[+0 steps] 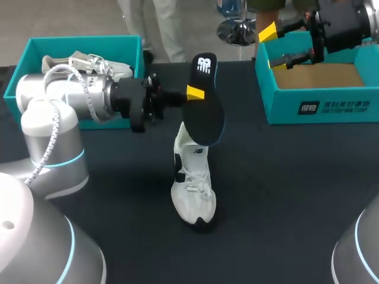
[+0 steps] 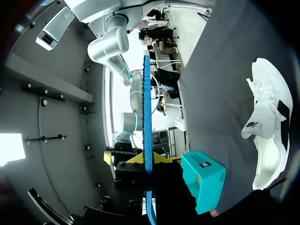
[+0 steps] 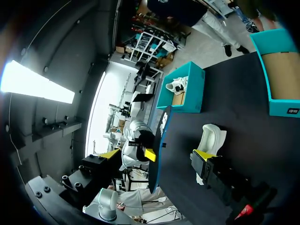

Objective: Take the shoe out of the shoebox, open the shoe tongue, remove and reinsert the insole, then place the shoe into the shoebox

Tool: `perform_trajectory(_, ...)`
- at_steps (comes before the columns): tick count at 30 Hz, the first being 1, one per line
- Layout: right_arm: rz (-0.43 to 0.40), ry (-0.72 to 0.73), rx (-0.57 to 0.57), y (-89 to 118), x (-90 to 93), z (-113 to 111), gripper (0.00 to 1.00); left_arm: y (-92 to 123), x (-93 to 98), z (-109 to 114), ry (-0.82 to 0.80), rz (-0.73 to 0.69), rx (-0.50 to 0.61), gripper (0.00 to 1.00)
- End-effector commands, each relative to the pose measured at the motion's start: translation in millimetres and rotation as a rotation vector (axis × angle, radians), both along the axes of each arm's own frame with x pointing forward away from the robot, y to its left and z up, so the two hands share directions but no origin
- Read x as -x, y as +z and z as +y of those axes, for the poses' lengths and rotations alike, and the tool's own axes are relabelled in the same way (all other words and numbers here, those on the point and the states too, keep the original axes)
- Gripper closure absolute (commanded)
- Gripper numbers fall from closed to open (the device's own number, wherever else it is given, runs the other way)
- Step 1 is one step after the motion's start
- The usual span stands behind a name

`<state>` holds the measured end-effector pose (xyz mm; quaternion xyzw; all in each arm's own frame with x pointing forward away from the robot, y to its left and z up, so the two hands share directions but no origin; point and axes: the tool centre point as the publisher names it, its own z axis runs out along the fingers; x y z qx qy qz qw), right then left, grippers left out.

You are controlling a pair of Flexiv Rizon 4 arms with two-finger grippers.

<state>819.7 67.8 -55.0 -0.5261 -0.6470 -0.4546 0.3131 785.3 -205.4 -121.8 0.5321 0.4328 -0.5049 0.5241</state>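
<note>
1 shoe (image 1: 89,64) in left shoebox (image 1: 35,44)

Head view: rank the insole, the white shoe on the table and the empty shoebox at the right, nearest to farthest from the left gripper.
1. Insole: clamped upright between the fingers of the left gripper, so in contact.
2. White shoe: on the table just below the held insole, toe toward the robot.
3. Empty shoebox: far right side of the table.
</note>
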Motion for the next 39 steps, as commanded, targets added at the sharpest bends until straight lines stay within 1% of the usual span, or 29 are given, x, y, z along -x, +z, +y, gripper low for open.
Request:
perform_trajectory(1, 0.002, -0.001, 0.004, 0, -0.2, 1, 0.00, 2, -0.9, 0, -0.010, 0.007, -0.003, 1.00)
perform_trajectory(12, 0.002, -0.001, 0.004, 0, -0.2, 1, 0.00, 13, 1.3, 5, 0.002, -0.037, -0.004, 1.00)
perform_trajectory(22, 0.002, -0.001, 0.004, 0, -0.2, 1, 0.00, 18, 0.1, 0, -0.004, -0.041, -0.019, 1.00)
perform_trajectory(31, 0.002, -0.001, 0.004, 0, -0.2, 1, 0.00, 14, -0.4, -5, -0.017, -0.014, -0.047, 1.00)
perform_trajectory(39, 0.002, -0.001, 0.004, 0, -0.2, 1, 0.00, 11, 1.0, 2, -0.010, -0.016, -0.030, 1.00)
